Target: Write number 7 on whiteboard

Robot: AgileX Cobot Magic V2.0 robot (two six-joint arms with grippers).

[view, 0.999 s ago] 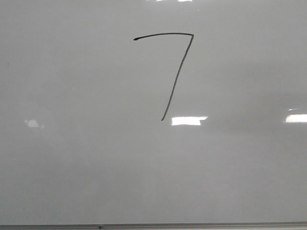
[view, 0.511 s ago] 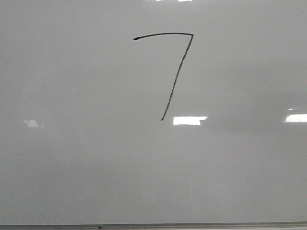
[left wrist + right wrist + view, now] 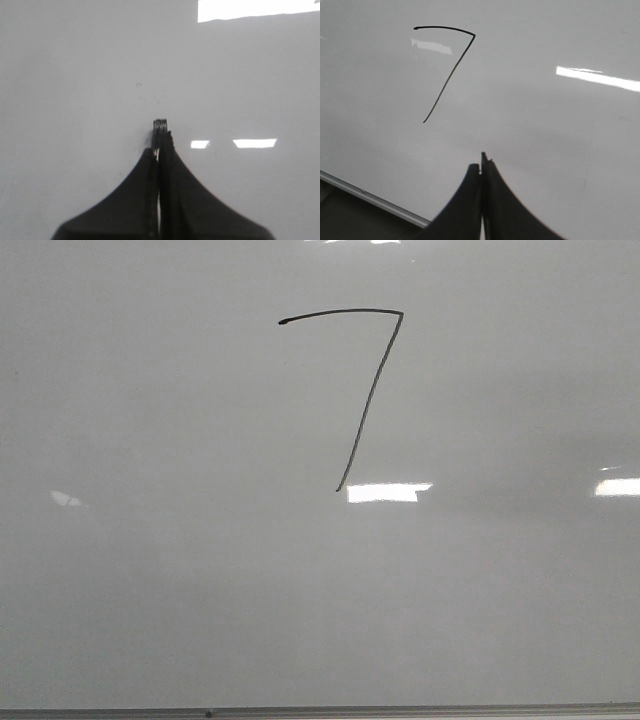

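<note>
The number 7 is a thin black line on the whiteboard, with a curved top bar and a long slanted downstroke. No gripper shows in the front view. In the right wrist view my right gripper has its dark fingers pressed together, apart from the 7 and off the foot of its downstroke. In the left wrist view my left gripper is also shut, over a bare part of the board. A dark-ended marker shows at its fingertips; no marker shows between the right gripper's fingers.
A thin grey metal edge runs along the bottom of the board and also shows in the right wrist view, with dark space beyond it. Bright rectangular light reflections lie on the glossy surface.
The black line of the 7 is unchanged. The bright reflection beside the foot of the downstroke has stretched slightly to the left.
</note>
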